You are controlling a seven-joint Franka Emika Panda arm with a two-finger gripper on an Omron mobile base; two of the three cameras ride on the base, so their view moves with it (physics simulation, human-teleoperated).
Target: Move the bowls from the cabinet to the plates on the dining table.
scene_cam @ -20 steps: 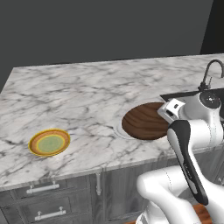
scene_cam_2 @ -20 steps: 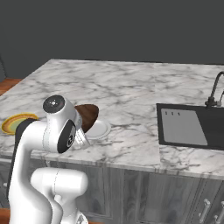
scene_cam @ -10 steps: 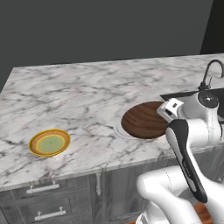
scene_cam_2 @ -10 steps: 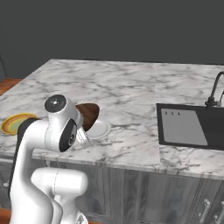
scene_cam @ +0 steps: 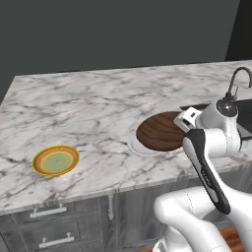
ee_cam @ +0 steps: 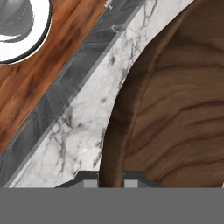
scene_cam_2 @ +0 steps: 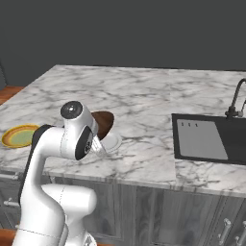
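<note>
Hand view shows the dark wooden bowl point(ee_cam: 175, 100) up close, its rim running down between the two finger tips, so the gripper point(ee_cam: 110, 177) is pinched narrow on that rim. From the left base view the same bowl point(scene_cam: 161, 131) sits over the pale plate point(scene_cam: 139, 147), whose whitish edge peeks out along the bowl's near and left sides; the right base view has the bowl point(scene_cam_2: 102, 123) half hidden behind the arm, with the plate's rim point(scene_cam_2: 111, 142) showing just in front. Compared with the pictures from a second and half a second back, bowl and arm have shifted a little: only the plate is in the same spot, and the jaws have stayed clamped. That movement, with the bowl already over the plate, suggests the bowl is still being lined up and the release is yet to come, though whether the bowl's base is resting on the plate or hangs just above it cannot be told. Farther out on the dining table point(scene_cam: 98, 108), the yellow plate point(scene_cam: 55, 160) lies well apart to the left, bare, waiting for a second bowl. A sink point(scene_cam_2: 206, 139) with its dark tap lies at the other end of the slab
</note>
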